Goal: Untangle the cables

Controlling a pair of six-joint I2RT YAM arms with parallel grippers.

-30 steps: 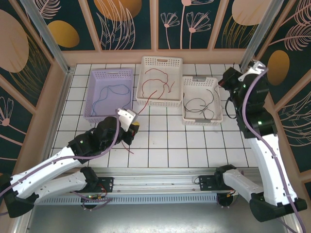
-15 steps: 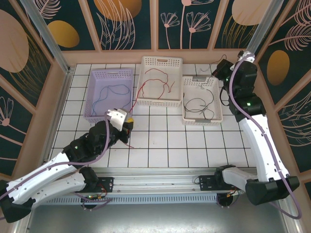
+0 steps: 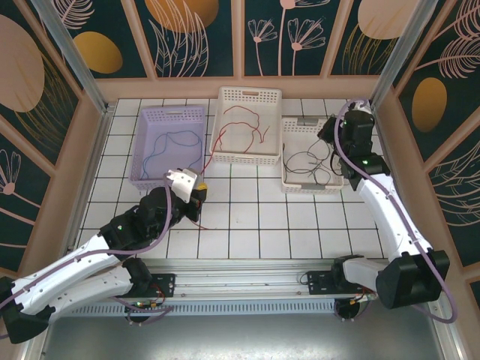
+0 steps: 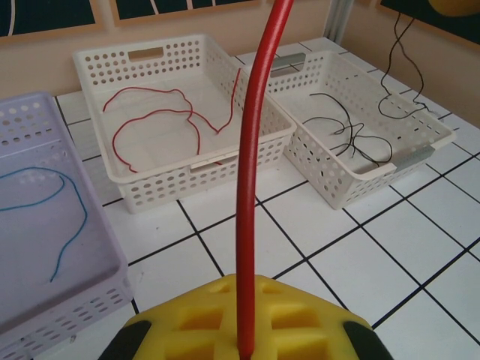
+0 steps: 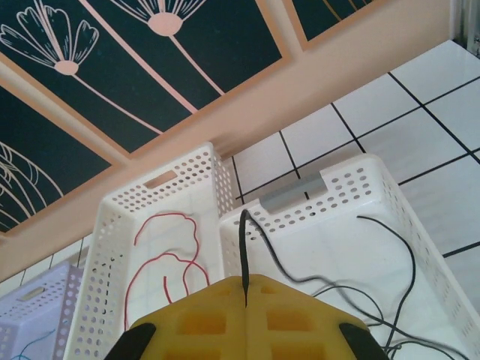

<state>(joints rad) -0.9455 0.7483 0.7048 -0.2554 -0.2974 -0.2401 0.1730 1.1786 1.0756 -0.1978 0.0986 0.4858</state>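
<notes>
Sorting by colour looks nearly done, and each arm is busy with one last strand. Low and left of centre in the overhead view, the left pincer (image 3: pixel 196 193) is hovering over the tiled bench (image 3: pixel 300 225), just below the lilac basket (image 3: pixel 142 142). Its wrist view shows the yellow pads pressed together on a red cable (image 4: pixel 251 187), which is rising straight up from the grip and out of the top of the frame. More red strands (image 4: pixel 161 112) are lying in the middle white basket (image 3: pixel 250 94), and a blue cable (image 3: pixel 169 142) is curling inside the lilac one.

At the upper right, the right pincer (image 3: pixel 330 135) is hanging over the right white basket (image 3: pixel 289 184). It is clamped on a black cable (image 5: pixel 241 247) that is standing up from its pads, with loose black strands (image 5: pixel 397 285) lying in the basket underneath.

As I read it, the step in hand is delivery. The right arm seems to be in place, so it needs only to part its pads and let the black strand fall among its fellows. The left arm has further to go. It needs to carry the red strand up the frame, clear of the lilac basket's corner, until the whole length is hanging over the middle basket, and release it there. A trailing end snagging a basket rim would be the thing to watch.
</notes>
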